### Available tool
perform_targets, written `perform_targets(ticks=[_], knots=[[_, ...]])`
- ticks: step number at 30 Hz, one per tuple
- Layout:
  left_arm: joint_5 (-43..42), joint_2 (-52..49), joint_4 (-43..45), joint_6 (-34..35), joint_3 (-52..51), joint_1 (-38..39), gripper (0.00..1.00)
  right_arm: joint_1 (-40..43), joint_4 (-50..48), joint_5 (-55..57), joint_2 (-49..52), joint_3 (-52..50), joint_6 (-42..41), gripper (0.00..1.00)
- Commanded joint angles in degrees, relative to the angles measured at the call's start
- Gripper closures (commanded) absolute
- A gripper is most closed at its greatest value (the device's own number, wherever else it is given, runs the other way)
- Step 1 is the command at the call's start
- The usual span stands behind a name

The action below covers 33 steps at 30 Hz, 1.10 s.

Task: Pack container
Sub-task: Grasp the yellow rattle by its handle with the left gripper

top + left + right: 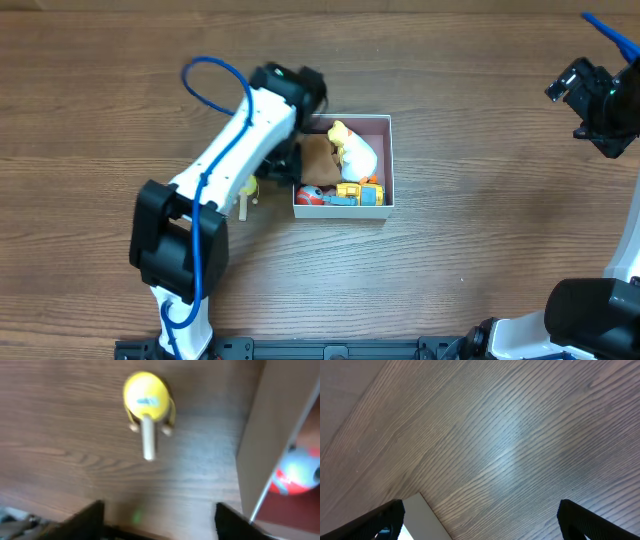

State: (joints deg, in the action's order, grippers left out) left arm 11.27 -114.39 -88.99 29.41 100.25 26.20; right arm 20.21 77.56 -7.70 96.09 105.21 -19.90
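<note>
The container [388,160], a square white-walled box with a pink inside, sits mid-table and holds several small toys: a yellow and white toy [352,148], a brown one [318,160], a yellow and blue vehicle [358,193] and a red and blue ball [309,196]. In the left wrist view its white wall [270,430] and the ball [295,472] show at right. A small yellow toy with a wooden stick [146,405] lies on the table just left of the box [246,200]. My left gripper [157,522] is open above the table beside it. My right gripper [480,520] is open and empty, far right.
The left arm [230,150] stretches from the front left over the box's left edge. The right arm [600,100] sits at the far right edge. Bare wooden table surrounds the box. A pale flat edge [420,515] shows low in the right wrist view.
</note>
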Motion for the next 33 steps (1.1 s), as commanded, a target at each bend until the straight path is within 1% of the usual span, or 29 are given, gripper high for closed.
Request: perform_targets(ticks=[1,4,6,7,9,14,16,17,21,30,31,33], knots=[[2.89,2.86,-0.22,-0.61,1.75,-3.78,0.1,0.02,-0.31,-0.52,0.15,-0.15,-0.26,0.0],[1.64,2.71,3.04,-3.87,0.02,-6.01,0.04,0.02,-0.31,-0.52,0.15,-0.15,-0.26,0.0],[-2.38,2.71,7.04,-8.52,-2.78,-7.21,0.04,0.02,-0.31,-0.52,0.15,-0.15,-0.26,0.0],[-5.01,2.71,9.33,-10.88,-4.5,-7.72,0.05,0.02,-0.31,-0.52,0.15,-0.15,-0.24,0.0],[-9.11,2.71,13.62,-13.14,-8.63,-8.61,0.12,0.02,-0.31,-0.52,0.15,-0.15,-0.24,0.0],[-13.11,2.71,20.17,-11.85,-17.46,-9.31,0.3,0.02,-0.31,-0.52,0.15,-0.15,-0.24,0.0],[-13.29,2.71,22.14,-10.95,-20.79,-9.22,0.38,0.02,-0.31,-0.52,0.15,-0.15,-0.26,0.0],[-13.2,2.71,23.37,-10.69,-22.64,-9.25,0.4,0.02,-0.31,-0.52,0.15,-0.15,-0.24,0.0],[-12.15,2.71,26.67,-10.56,-27.45,-9.38,0.41,0.02,-0.31,-0.52,0.15,-0.15,-0.26,0.0],[-10.84,2.71,31.95,-10.58,-34.49,-9.42,0.4,0.02,-0.31,-0.52,0.15,-0.15,-0.26,0.0],[-10.93,2.71,32.46,-10.54,-35.15,-9.42,0.41,0.02,-0.31,-0.52,0.15,-0.15,-0.24,0.0],[-10.97,2.71,33.11,-10.45,-35.95,-9.42,0.52,0.02,-0.31,-0.52,0.15,-0.15,-0.26,0.0]])
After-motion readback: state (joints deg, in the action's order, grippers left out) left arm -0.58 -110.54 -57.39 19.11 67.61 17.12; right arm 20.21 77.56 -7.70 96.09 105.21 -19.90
